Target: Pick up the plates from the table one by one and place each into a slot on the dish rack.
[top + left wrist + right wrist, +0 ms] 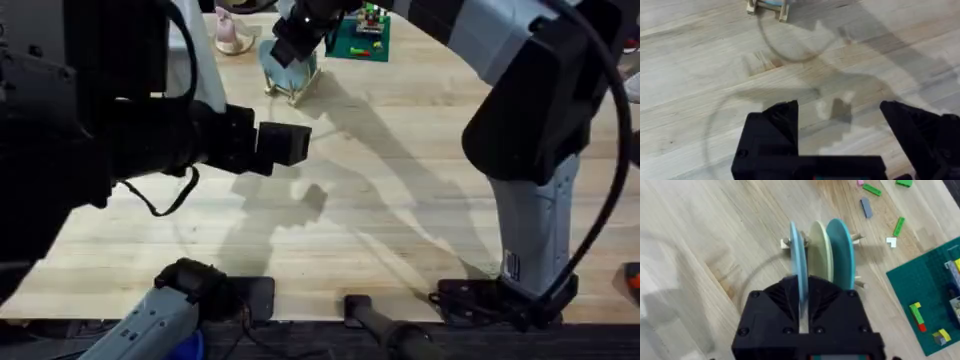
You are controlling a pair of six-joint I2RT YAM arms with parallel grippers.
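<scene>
While our right hand (801, 312) clamps the pale blue plate (796, 262) in the dish rack (856, 238), releasing crooked could topple it; left hand (840, 127) gapes at six o'clock.

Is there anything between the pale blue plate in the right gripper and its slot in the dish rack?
Nothing visible. The pale blue plate already stands upright in the dish rack, beside the cream plate and the teal plate. The right gripper is closed on its edge.
</scene>
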